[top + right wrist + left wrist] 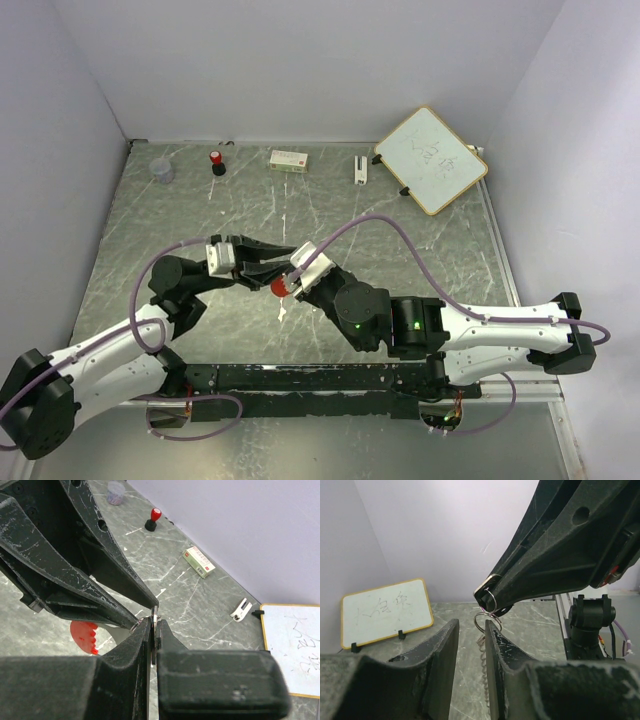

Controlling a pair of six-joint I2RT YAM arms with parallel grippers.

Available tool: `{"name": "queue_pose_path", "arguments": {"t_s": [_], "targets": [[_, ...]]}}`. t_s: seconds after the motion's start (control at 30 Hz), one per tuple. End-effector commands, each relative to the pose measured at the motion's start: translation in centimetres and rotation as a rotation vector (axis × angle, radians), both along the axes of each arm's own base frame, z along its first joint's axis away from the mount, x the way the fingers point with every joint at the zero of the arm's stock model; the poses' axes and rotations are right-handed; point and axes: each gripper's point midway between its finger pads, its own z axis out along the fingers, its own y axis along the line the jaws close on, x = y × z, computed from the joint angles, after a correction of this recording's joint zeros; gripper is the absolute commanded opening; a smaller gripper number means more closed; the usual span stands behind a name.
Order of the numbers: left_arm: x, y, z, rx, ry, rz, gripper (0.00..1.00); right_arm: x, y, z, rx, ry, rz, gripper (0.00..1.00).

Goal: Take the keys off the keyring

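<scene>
At the table's middle the two grippers meet tip to tip. My right gripper [291,281] [154,622] is shut on a key on the silver keyring [488,618], pinching it edge-on between its tips. The ring hangs just past my left gripper [471,625] [286,266], level with its tips. Those jaws stand apart with a gap. A thin jagged grey strip, seemingly a key [483,652] seen edge-on, hangs from the ring along the inner face of the right-hand finger [495,650]. Other keys are hidden. A red toothed tag [82,635] [278,287] sits below the fingers.
Along the back wall stand a clear cup [161,170], a red-capped black bottle [217,162], a small box [288,159] and a white clip [360,168]. A yellow-framed whiteboard [432,158] leans at the back right. A black rail [300,378] runs along the near edge.
</scene>
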Motion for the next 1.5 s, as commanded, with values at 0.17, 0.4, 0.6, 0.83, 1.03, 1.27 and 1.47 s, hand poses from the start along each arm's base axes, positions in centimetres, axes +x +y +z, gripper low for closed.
{"name": "queue_pose_path", "arguments": {"t_s": [0.17,0.4,0.6,0.83,1.03,1.27,1.47], "targets": [[-1.8,-0.4,1.2,-0.036,-0.034,-0.118,0.40,-0.1,-0.2,2.1,0.072,-0.013,0.000,0.00],[-1.6,-0.6,1.5,-0.054,-0.036,-0.123,0.41,-0.4,0.1,2.0,0.072,-0.006,0.026,0.00],[-1.9,-0.6,1.4,-0.067,-0.041,-0.143,0.38,-0.5,0.2,2.0,0.081,-0.001,0.036,0.00],[-2.4,-0.9,1.3,-0.062,-0.039,-0.189,0.12,-0.3,0.0,2.1,0.086,-0.010,0.022,0.00],[-1.3,-0.7,1.1,-0.063,-0.020,-0.119,0.07,-0.3,-0.3,2.3,0.082,-0.010,0.011,0.00],[1.3,0.0,1.3,-0.069,0.040,0.037,0.07,-0.2,-0.5,2.2,0.065,-0.002,-0.006,0.00],[2.1,0.5,1.7,-0.107,0.066,0.084,0.07,-0.4,-0.3,1.9,0.059,0.006,-0.003,0.00]]}}
